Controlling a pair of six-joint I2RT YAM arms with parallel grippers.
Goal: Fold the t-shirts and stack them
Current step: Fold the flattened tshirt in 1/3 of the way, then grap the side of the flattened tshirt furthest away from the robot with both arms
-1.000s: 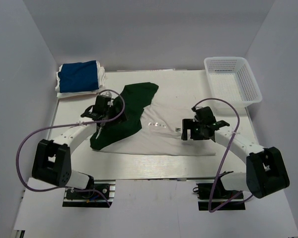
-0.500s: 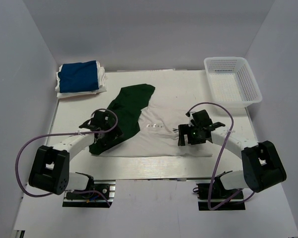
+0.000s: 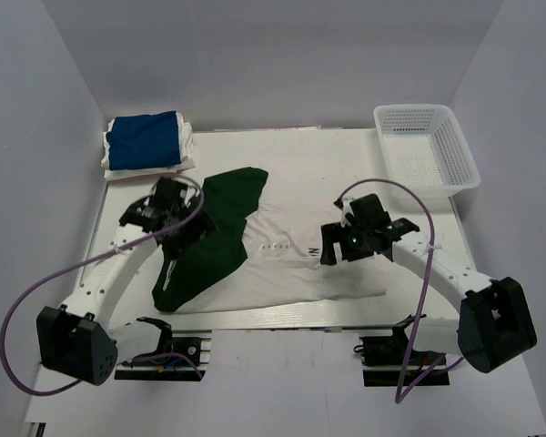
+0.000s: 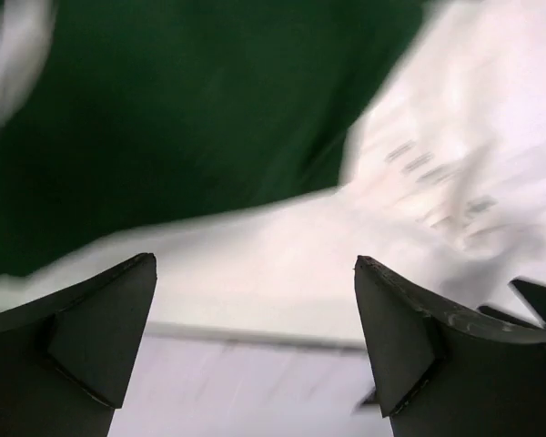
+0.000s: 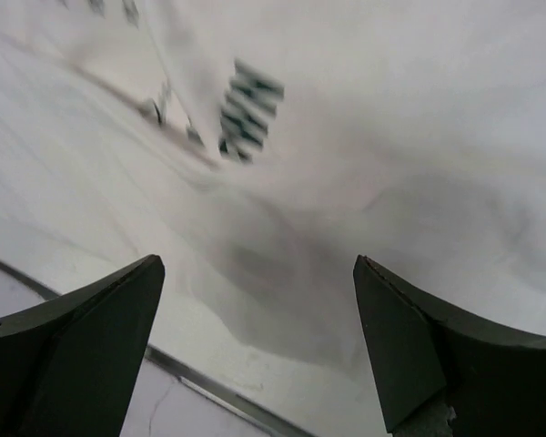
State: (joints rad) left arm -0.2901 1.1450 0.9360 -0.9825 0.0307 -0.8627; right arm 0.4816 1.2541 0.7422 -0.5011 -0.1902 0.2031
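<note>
Left end effector (image 4: 255,264): fingers spread wide, nothing between them, hanging over the seam where the green shirt (image 3: 209,232) overlaps the white shirt (image 3: 291,269). There is no contact with cloth; the wrist view is blurred. Right end effector (image 5: 257,262): also spread wide and empty, low over the right half of the white shirt, with a patch of dark print just ahead of the fingers and a shallow wrinkle below them. Outward from the left arm: the green shirt lies unfolded and skewed, running from mid-worktop toward the near-left, draped on the left part of the white shirt. Outward from the right arm: the white shirt lies spread but rumpled across the middle of the worktop (image 3: 328,164), its near edge close to the worktop's front edge and small lettering showing near its centre. Far-left corner: the blue shirt (image 3: 144,141) sits folded in a neat block on a white folded layer that I cannot identify. Far-right corner: the basket (image 3: 455,155), well apart from all the cloth. Progress, as I judge it: the blue shirt looks finished and marks the stack site. Green and white are both unfolded and tangled one on the other, so separating, folding and stacking both remain; roughly a third done.
</note>
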